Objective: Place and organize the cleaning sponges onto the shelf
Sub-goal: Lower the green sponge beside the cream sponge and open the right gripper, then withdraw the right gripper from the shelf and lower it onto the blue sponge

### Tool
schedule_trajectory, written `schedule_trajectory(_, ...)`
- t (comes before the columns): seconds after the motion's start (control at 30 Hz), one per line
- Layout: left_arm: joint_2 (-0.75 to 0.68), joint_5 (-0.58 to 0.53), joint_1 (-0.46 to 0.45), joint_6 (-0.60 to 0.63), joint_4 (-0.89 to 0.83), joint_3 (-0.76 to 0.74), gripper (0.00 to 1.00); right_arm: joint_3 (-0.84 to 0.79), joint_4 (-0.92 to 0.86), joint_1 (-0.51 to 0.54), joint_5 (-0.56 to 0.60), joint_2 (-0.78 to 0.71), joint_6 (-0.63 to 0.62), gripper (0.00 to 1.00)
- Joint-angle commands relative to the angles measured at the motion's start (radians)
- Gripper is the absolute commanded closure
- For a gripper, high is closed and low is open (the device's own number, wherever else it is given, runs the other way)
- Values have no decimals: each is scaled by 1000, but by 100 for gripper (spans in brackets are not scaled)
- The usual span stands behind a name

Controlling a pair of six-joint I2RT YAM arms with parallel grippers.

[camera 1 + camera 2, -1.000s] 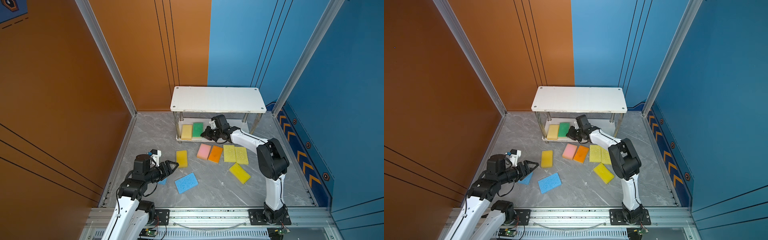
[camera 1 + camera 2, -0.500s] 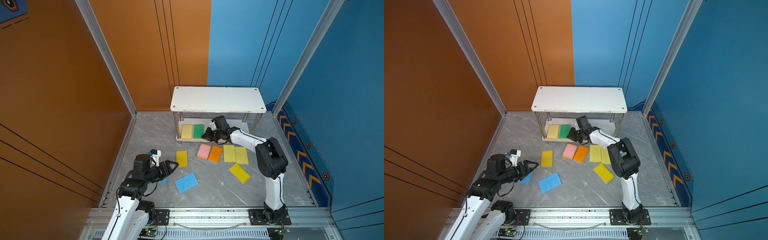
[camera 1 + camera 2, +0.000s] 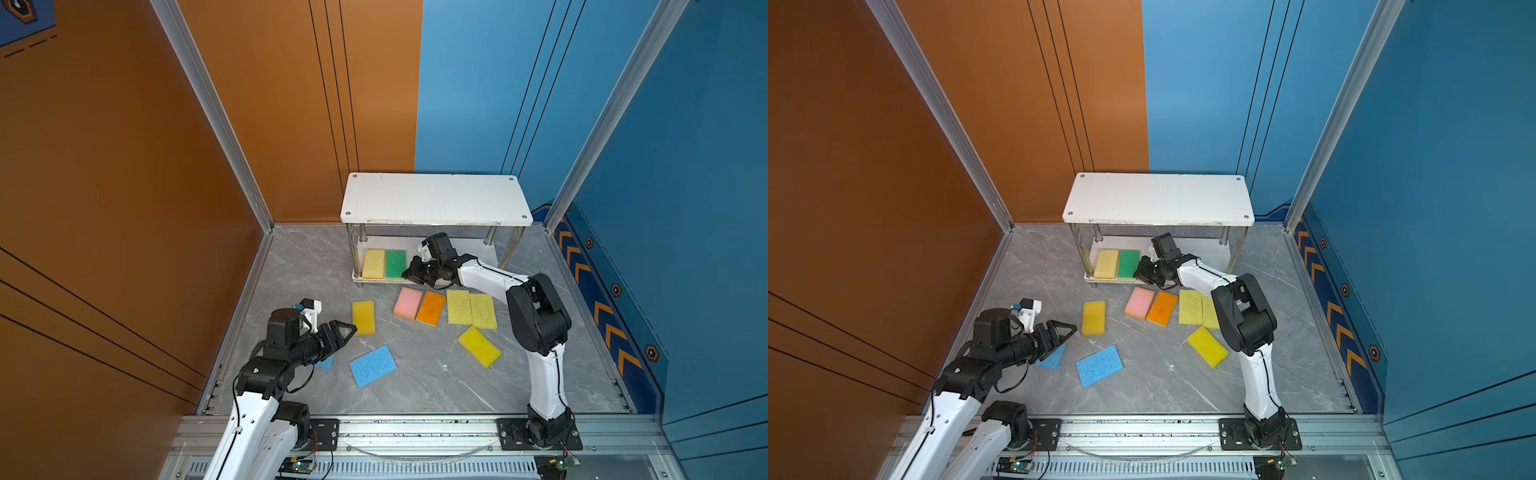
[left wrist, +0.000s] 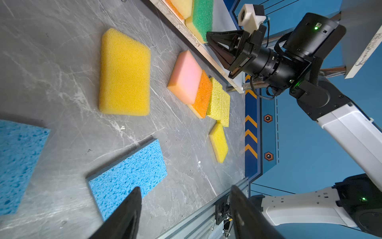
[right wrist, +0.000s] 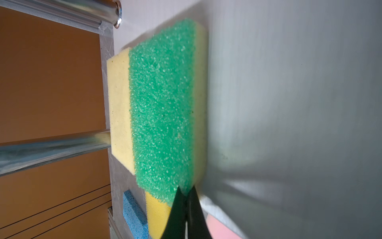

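The right end effector (image 3: 409, 272) was pinched shut, tips against the green sponge (image 3: 395, 263) on the lower board of the shelf (image 3: 436, 199) (a pale yellow sponge (image 3: 373, 263) touching it). Lower left, the left end effector (image 3: 347, 329) gaped empty above the surface (image 3: 415, 390), near a blue sponge (image 3: 372, 365).

In both top views shelf (image 3: 436, 199) is centre, at back of table (image 3: 436, 386). On its lower board (image 3: 395, 243), left end, outer sponge (image 3: 373, 264) and inner sponge (image 3: 395, 264) side by side; right pincer (image 3: 409, 275) just right of them. In front: row of four sponges (image 3: 457, 306), lone sponge (image 3: 363, 318) to its left, skewed sponge (image 3: 479, 347) to its lower right. Lower centre: flat sponge (image 3: 372, 365); left of it a half-hidden sponge (image 3: 325, 364), prob. under left pincer (image 3: 345, 332).
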Motion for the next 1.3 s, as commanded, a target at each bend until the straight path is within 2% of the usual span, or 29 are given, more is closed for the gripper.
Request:
schedule_trajectory(0.0, -2, 19, 9, 20, 0, -16, 32, 25, -27, 5, -12, 20, -20, 100)
schedule_trajectory(0.13, -2, 21, 9, 18, 4, -18, 32, 30, -27, 7, -11, 24, -16, 99)
schedule_trajectory(0.27, 0, 25, 12, 19, 6, -18, 32, 34, -28, 10, -11, 26, -14, 80)
schedule_trajectory(0.37, 0, 26, 15, 19, 6, -18, 32, 34, -28, 13, -8, 22, -12, 71)
schedule_trajectory(0.67, -3, 29, 16, 18, 6, -18, 32, 6, -42, 17, 21, -7, -25, 57)
schedule_trajectory(0.8, -3, 32, 17, 17, 7, -15, 32, -30, -63, 21, 62, -86, -46, 48)
schedule_trajectory(0.93, -8, 36, 16, 18, 6, -14, 32, -106, -67, 37, 119, -171, -58, 46)
schedule_trajectory(1.07, -11, 48, 15, 12, 6, -16, 31, -200, -82, 93, 170, -271, -74, 42)
schedule_trajectory(1.2, -18, 58, 9, 1, 6, -25, 27, -315, -125, 209, 220, -357, -89, 33)
schedule_trajectory(1.27, -20, 58, 0, -4, 8, -29, 25, -367, -134, 279, 233, -372, -83, 31)
